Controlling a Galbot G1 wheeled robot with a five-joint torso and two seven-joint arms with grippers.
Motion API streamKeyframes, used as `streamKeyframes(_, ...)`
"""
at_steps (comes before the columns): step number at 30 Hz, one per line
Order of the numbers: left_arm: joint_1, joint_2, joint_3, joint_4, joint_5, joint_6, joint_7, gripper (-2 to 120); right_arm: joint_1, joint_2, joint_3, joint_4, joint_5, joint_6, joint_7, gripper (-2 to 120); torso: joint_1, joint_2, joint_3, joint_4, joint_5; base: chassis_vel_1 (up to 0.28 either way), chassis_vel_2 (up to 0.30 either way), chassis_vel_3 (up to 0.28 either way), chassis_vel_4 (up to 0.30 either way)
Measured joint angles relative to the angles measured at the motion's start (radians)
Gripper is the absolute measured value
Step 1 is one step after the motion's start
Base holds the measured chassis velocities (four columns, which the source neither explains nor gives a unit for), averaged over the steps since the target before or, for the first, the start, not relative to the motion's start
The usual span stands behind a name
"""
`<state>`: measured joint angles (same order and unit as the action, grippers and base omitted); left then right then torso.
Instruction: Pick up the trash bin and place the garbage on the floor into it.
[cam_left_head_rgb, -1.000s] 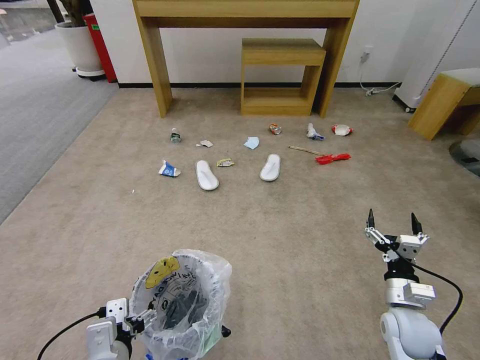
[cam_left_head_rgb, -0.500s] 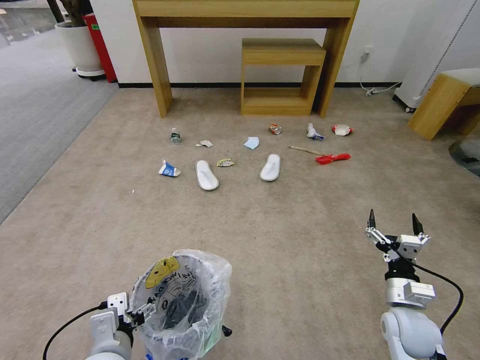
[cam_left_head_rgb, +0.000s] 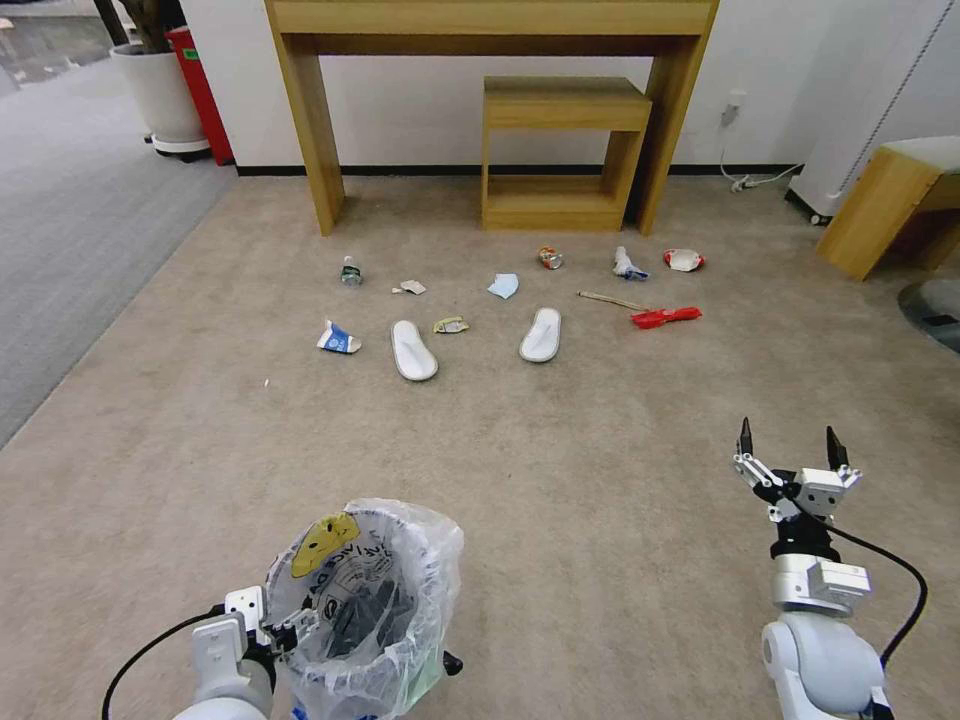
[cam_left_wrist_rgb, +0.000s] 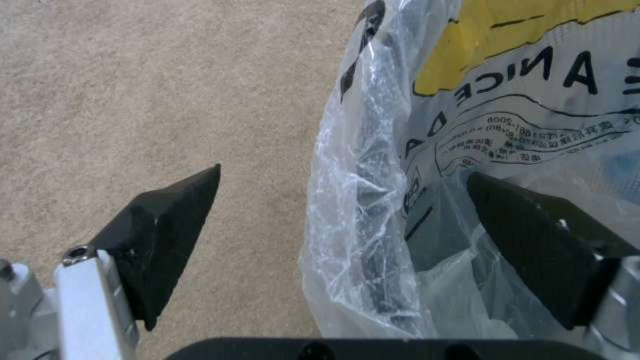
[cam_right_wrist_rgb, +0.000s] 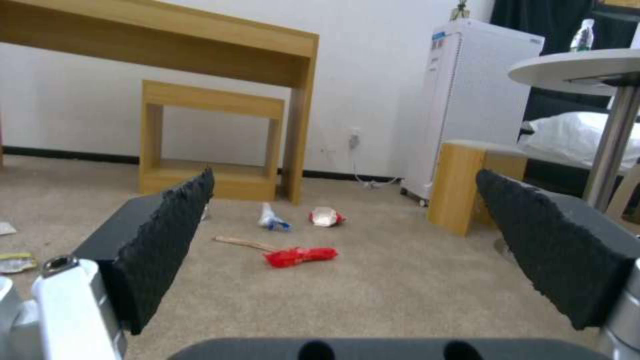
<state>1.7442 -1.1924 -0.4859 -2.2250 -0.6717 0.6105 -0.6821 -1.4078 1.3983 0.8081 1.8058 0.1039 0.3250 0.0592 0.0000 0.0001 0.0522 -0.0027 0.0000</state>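
From the head, our left hand (cam_left_head_rgb: 285, 632) straddles the trash bin (cam_left_head_rgb: 365, 600) rim on the carpet, the garbage (cam_left_head_rgb: 413, 349) well ahead. At our left wrist, fingers (cam_left_wrist_rgb: 167, 235) gape, ungripped. At our right wrist, our right hand (cam_right_wrist_rgb: 343, 250) waits wide.

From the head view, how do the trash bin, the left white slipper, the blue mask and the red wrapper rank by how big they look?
1. trash bin, though it sits nearest the camera, which inflates it
2. left white slipper
3. red wrapper
4. blue mask

The wrapper and mask look close; the wrapper is longer.
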Motion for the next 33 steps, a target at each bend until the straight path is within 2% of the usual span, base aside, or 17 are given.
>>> streamKeyframes(2,-0.002,0.0,0.0,0.001,-0.002,0.0,-0.001,96,0.001,0.001,0.0,-0.001,-0.001,0.0,0.0,100,0.0,0.0,0.0,0.0,0.0,0.0,0.0,0.0,0.0)
streamKeyframes(5,-0.003,0.0,0.001,0.004,-0.002,0.001,-0.001,82,0.001,0.004,0.0,-0.001,-0.003,0.0,0.0,100,0.0,0.0,0.0,0.0,0.0,0.0,0.0,0.0,0.0)
streamKeyframes(8,-0.003,0.0,0.003,0.005,-0.002,0.001,-0.001,76,-0.001,0.006,0.001,-0.001,-0.005,0.0,0.0,100,0.0,0.0,0.0,0.0,0.0,0.0,0.0,0.0,0.0)
streamKeyframes(33,-0.03,-0.016,0.017,0.053,0.011,-0.006,0.008,77,-0.014,0.017,0.011,0.0,-0.02,0.016,0.001,100,0.0,0.0,0.0,0.0,0.0001,0.0,0.0,0.0,0.0)
